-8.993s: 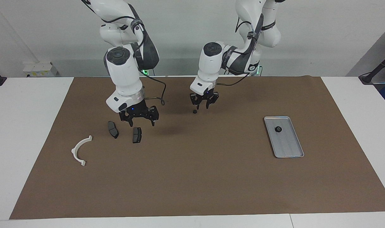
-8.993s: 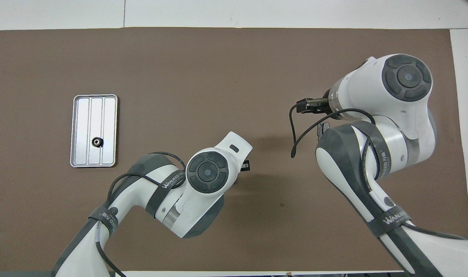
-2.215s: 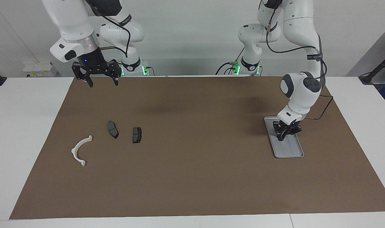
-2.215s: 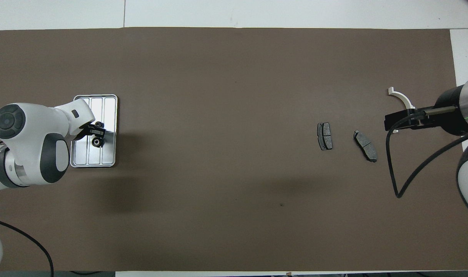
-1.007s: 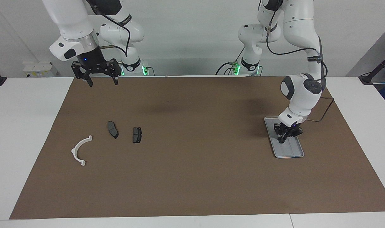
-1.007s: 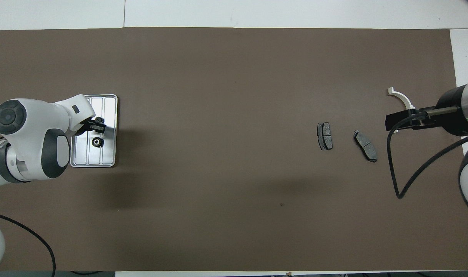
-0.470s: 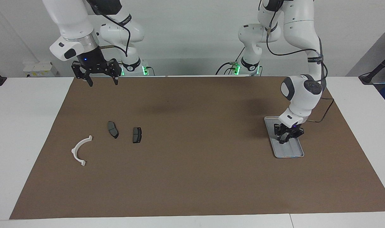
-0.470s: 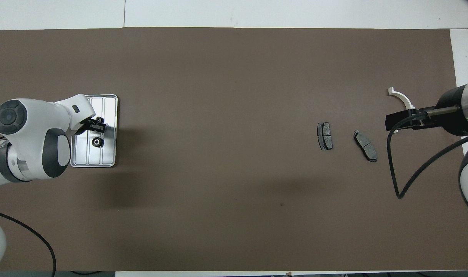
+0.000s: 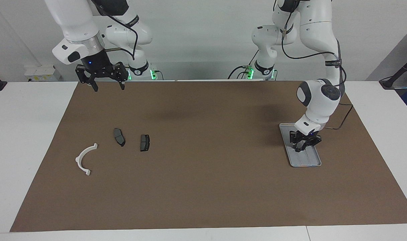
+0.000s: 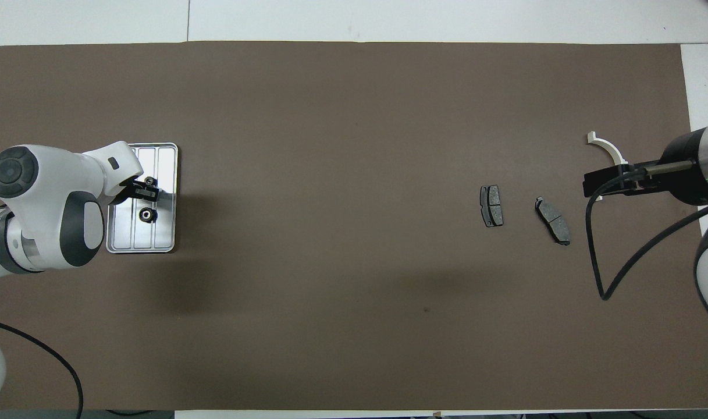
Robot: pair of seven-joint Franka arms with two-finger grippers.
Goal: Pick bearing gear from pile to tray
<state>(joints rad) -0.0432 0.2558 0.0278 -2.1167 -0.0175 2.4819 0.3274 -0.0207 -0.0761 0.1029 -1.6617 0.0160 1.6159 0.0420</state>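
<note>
Silver-grey tray holds two gear pcs right under left tool, jaws partly open, grip unclear; right tool waits wide open, empty.

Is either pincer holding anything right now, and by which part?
Right pincer: open, holding nothing. Left pincer: low over the tray with a gear right beside it; whether it grips that gear cannot be told.

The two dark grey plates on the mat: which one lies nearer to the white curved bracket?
The tilted plate, beside the white bracket. The other plate lies straighter, toward the table's middle.
</note>
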